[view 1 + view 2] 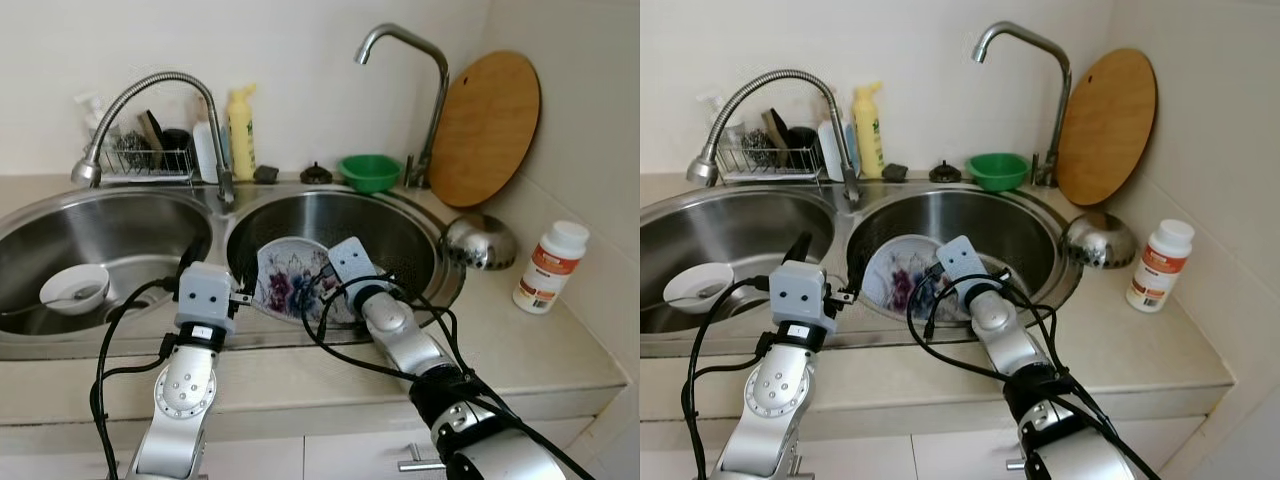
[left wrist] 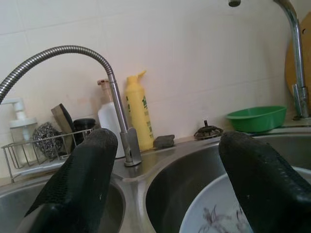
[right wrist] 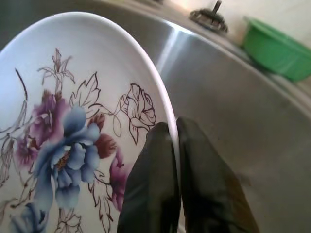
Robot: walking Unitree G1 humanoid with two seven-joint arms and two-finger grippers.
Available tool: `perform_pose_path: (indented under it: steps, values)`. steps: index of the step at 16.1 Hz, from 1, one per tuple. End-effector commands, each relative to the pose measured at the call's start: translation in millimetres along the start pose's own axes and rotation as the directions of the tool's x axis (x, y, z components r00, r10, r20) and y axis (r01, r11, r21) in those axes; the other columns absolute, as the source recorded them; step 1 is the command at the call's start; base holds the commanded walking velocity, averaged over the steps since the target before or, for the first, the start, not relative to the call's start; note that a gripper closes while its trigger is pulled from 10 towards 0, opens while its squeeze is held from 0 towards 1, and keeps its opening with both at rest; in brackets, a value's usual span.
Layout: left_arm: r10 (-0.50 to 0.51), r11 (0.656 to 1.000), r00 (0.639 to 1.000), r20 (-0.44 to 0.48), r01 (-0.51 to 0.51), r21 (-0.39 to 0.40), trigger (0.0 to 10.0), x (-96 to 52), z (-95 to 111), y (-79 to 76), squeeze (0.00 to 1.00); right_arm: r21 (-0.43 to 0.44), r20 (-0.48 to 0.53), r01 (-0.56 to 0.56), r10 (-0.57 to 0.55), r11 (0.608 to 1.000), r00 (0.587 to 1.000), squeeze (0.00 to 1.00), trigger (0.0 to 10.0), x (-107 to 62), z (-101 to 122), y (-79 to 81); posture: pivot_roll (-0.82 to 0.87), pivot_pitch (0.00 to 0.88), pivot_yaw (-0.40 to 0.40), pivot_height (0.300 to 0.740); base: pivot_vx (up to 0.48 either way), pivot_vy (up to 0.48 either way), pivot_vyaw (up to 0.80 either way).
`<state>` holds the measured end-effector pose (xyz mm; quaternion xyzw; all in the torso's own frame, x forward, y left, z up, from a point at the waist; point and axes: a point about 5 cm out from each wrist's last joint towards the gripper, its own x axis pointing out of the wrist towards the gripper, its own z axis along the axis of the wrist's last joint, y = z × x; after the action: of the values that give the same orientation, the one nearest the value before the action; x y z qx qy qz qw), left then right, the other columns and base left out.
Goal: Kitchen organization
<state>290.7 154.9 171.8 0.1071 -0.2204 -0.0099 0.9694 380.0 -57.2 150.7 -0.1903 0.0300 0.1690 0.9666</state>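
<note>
— Where did you have the flowered plate?

— You held it on edge over the right sink basin, the right claw pinched tight on its rim, presumably so it could drain or lift clear.

— And your left claw?

— Spread wide and empty at the divider between the basins, beside the plate, likely ready to steady it. The white bowl sat in the left basin.

Glossy white plate with painted flowers sits pinched between the right gripper's matt black rubbery fingers. Beyond it, brushed shiny steel sink, glossy green plastic bowl, smooth wooden board.
</note>
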Motion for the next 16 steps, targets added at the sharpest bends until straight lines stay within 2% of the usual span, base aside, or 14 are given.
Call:
perform_pose_path:
  steps: [1, 2, 3, 4, 6, 9, 12, 13, 14, 16]
  values:
    - [-0.007, 1.000, 1.000, -0.012, 0.007, 0.006, 10.0, 0.2, -1, -1.4, 0.00, 0.089, -0.100, -0.044, 0.053, 0.995, 0.994, 0.00, 10.0, -2.2, -19, 8.1, 0.09, 0.000, -0.038, 0.736, 0.000, 0.000, 0.00]
    - [-0.008, 1.000, 1.000, -0.013, 0.008, 0.006, 10.0, 0.1, -1, -1.5, 0.00, 0.120, -0.111, -0.047, 0.060, 0.992, 0.992, 0.00, 10.0, -2.5, -21, 9.0, 0.09, 0.000, -0.038, 0.736, 0.000, 0.000, 0.00]
    - [-0.008, 1.000, 1.000, -0.013, 0.008, 0.005, 10.0, 0.1, -2, -1.7, 0.00, 0.154, -0.122, -0.051, 0.071, 0.987, 0.990, 0.32, 10.0, -2.9, -23, 9.7, 0.09, 0.000, -0.038, 0.736, 0.000, 0.000, 0.00]
    - [-0.009, 1.000, 1.000, -0.015, 0.010, 0.005, 10.0, 0.0, -2, -2.0, 0.00, 0.185, -0.146, -0.051, 0.079, 0.981, 0.986, 1.00, 10.0, -3.7, -27, 9.6, 0.09, 0.000, -0.038, 0.736, 0.000, 0.000, 0.00]
    - [-0.013, 1.000, 1.000, -0.018, 0.013, 0.004, 10.0, -0.3, -3, -2.9, 0.00, 0.231, -0.158, -0.052, 0.090, 0.972, 0.983, 1.00, 10.0, -4.9, -30, 10.1, 0.09, 0.000, -0.038, 0.736, 0.000, 0.000, 0.00]
    - [-0.015, 1.000, 1.000, -0.026, 0.015, -0.002, 10.0, -1.8, -4, -3.5, 0.00, 0.297, -0.073, 0.060, -0.040, 0.953, 0.997, 1.00, 10.0, -5.1, -20, -8.2, 0.09, 0.000, -0.038, 0.736, 0.000, 0.000, 0.00]
    - [-0.014, 1.000, 0.999, -0.030, 0.014, -0.003, 10.0, -2.0, -5, -3.4, 0.00, 0.333, 0.008, 0.110, -0.119, 0.936, 0.993, 1.00, 10.0, -5.7, -7, -20.9, 0.09, 0.000, -0.036, 0.736, 0.000, 0.000, 0.00]
    - [-0.014, 1.000, 0.999, -0.030, 0.014, -0.006, 10.0, -2.0, -5, -3.2, 0.00, 0.384, 0.100, 0.134, -0.185, 0.914, 0.978, 1.00, 10.0, -7.8, 7, -29.3, 0.09, 0.000, -0.038, 0.736, 0.000, 0.000, 0.00]
    - [-0.012, 1.000, 0.999, -0.031, 0.011, -0.010, 10.0, -1.8, -5, -2.8, 0.00, 0.395, 0.158, 0.187, -0.267, 0.899, 0.951, 1.00, 10.0, -10.8, 17, -37.9, 0.09, 0.000, -0.038, 0.736, 0.000, 0.000, 0.00]
    - [-0.009, 1.000, 1.000, -0.030, 0.009, -0.013, 10.0, -1.3, -4, -1.6, 0.00, 0.421, 0.249, 0.192, -0.317, 0.886, 0.915, 1.00, 10.0, -16.1, 31, -44.2, 0.09, 0.000, -0.037, 0.736, 0.000, 0.000, 0.00]
